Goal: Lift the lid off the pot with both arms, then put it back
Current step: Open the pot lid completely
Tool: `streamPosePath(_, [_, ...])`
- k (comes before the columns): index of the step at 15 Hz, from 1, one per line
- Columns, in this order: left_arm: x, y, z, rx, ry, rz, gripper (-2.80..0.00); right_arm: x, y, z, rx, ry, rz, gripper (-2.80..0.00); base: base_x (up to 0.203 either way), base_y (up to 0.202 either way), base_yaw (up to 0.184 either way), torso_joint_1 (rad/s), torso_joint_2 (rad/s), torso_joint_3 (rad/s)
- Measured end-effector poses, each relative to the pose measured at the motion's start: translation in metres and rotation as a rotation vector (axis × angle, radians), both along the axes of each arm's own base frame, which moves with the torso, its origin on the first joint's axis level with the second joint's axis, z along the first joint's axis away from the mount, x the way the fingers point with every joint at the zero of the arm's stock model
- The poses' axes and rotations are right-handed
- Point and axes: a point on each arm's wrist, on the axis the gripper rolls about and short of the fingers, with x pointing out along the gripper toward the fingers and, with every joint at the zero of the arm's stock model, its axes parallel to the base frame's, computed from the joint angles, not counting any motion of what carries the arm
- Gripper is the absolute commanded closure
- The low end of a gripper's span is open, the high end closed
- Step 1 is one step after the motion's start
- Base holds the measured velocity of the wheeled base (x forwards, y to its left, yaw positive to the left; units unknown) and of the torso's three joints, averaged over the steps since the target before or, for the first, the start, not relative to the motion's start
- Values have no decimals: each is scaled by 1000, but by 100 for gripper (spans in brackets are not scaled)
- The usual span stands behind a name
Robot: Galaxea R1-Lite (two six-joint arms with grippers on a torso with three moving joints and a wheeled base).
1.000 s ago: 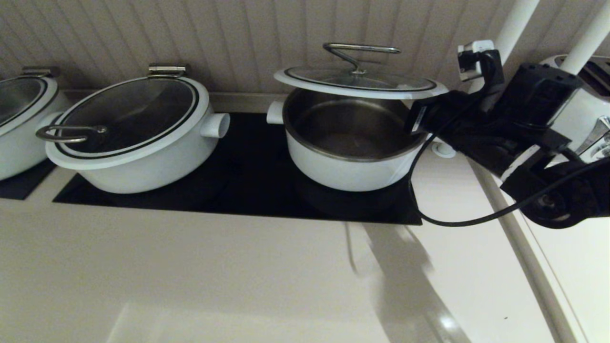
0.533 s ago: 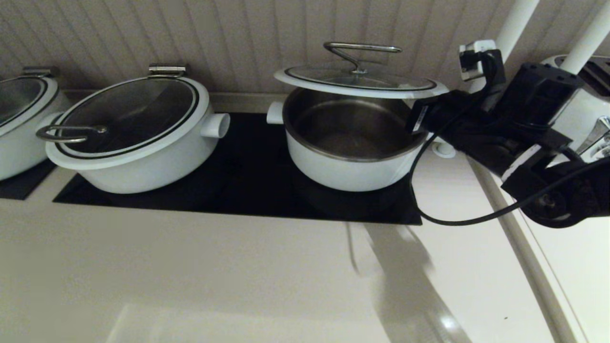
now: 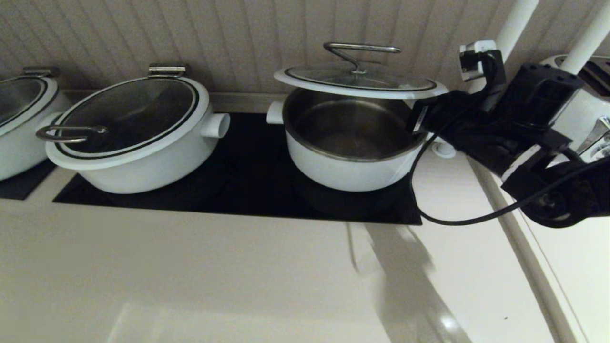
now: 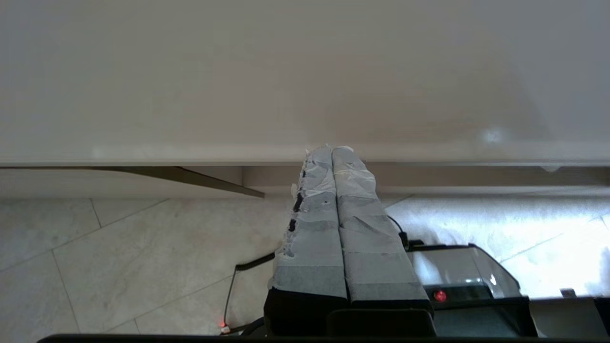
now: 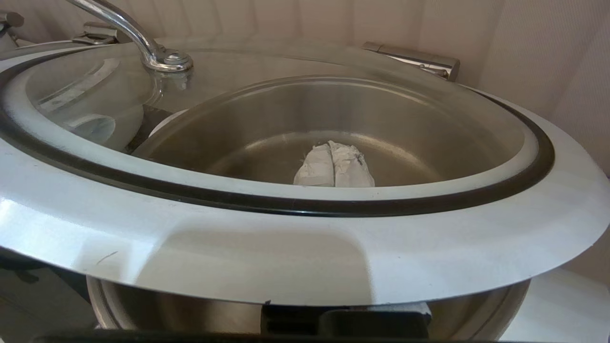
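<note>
The lid [image 3: 360, 80] is seen raised above the pot [image 3: 350, 143], its front edge lifted clear of the rim so that the steel inside is exposed, while its rear edge lies toward the steel hinge bracket [image 5: 413, 58] at the back of the pot. The glass face is turned upward and is tilted toward the back, and the long axis of the steel bar handle [image 3: 360, 49] runs across the head view from left to right. The right gripper [image 5: 334, 165] is placed under the lid's right-front rim; its taped fingertips [image 5: 316, 167] are seen through the glass, pressed together with nothing between them, and the rim rests on top of the fingers. The pot stands on a black cooktop panel [image 3: 248, 181] set into a pale countertop [image 3: 228, 276], against a ribbed beige wall [image 3: 228, 38]. To the left on the same panel, well apart from the pot, a wider white pot [image 3: 138, 143] is found with its loop-handled lid [image 3: 126, 114] in place, and part of a third white pot [image 3: 21, 119] is visible at the far left edge. A loose black cable [image 3: 457, 209] hangs from the right arm over the counter, just beside the pot's right side. A white appliance [image 3: 584, 109] stands behind the right arm. The left gripper [image 4: 334, 157] is held at the counter's edge, over a tiled floor [image 4: 119, 257], its taped fingers closed against each other and holding nothing.
</note>
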Motion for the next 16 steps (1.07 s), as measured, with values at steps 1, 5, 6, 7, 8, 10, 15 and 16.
streamPosePath(1, [0, 0, 0, 1, -1, 21, 0, 0, 0, 0, 0, 0, 0, 0, 0, 0, 0, 0, 0, 0])
streamPosePath(5, [-4, -1, 0, 1, -44, 118, 0, 0, 0, 0, -1, 0, 2, 0, 0, 0, 0, 0, 0, 0])
streamPosePath(6, [-7, -1, -1, 2, -82, 121, 0, 0, 1, 0, 0, 0, 3, 0, 0, 0, 0, 0, 0, 0])
streamPosePath(7, [-11, -1, -2, 1, -127, 121, 0, 0, 0, 0, 0, 0, 3, 0, 0, 0, 0, 0, 0, 0])
streamPosePath(8, [-14, -1, -2, 2, -170, 118, 0, 0, 0, 0, 0, 0, 2, 0, 0, 0, 0, 0, 0, 0])
streamPosePath(10, [-19, -1, -4, 42, -239, 94, 0, 0, 0, 0, 1, 0, 1, 0, 0, 0, 0, 0, 0, 0])
streamPosePath(15, [-23, -3, -6, 81, -289, 0, 0, 1, 1, -1, 0, -1, 1, 0, 0, 0, 0, 0, 0, 0])
streamPosePath(16, [-23, -3, -6, 80, -290, 1, 0, 1, 1, 1, 2, -5, 1, 0, 0, 0, 0, 0, 0, 0])
